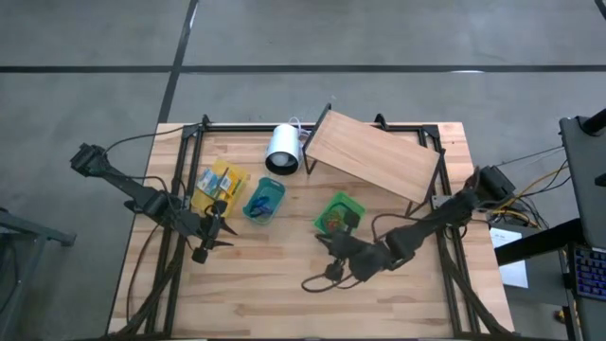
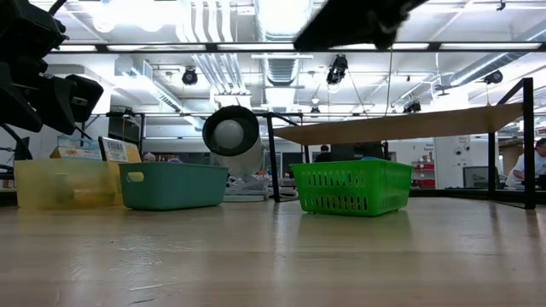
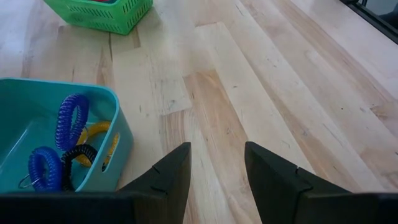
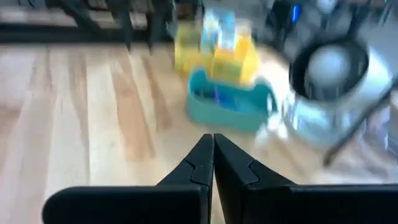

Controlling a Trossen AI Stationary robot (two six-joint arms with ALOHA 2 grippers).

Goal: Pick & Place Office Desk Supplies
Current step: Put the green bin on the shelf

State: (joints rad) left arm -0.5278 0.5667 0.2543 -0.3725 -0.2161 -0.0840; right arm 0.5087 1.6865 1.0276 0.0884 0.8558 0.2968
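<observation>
The right gripper (image 1: 333,248) hangs just in front of the green basket (image 1: 338,214), on the side toward the table's near edge, its fingers pressed together with nothing visible between them, so it looks empty, though its own wrist view is smeared. The supplies lie away from it toward the teal bin (image 1: 264,201), where blue coil loops (image 3: 73,118) rest, and the yellow bin (image 1: 220,186) beyond. The left gripper (image 1: 216,230), fingers apart and empty, sits just beside the teal bin and is clearly the nearer arm.
</observation>
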